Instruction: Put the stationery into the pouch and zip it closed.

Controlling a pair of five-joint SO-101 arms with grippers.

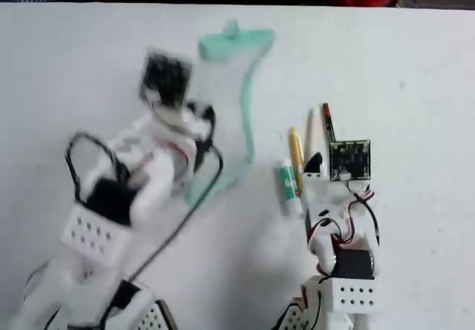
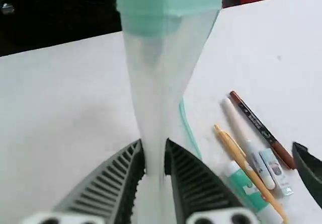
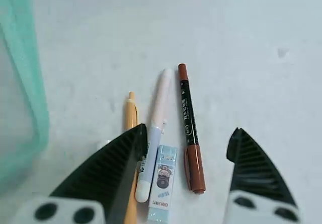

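Left end effector (image 2: 153, 146) clamps pouch (image 2: 161, 58) | right end effector (image 3: 190, 130) wide open over marker (image 3: 189, 118) | right wrist view: eraser (image 3: 162, 181) beside marker

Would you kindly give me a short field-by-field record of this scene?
left gripper: shut on pouch
pouch: translucent, mint-green edging
right gripper: open, above brown marker
items on table: orange pen, white pen, brown marker, eraser, glue stick, lying side by side beside pouch
progress: none of them in pouch yet
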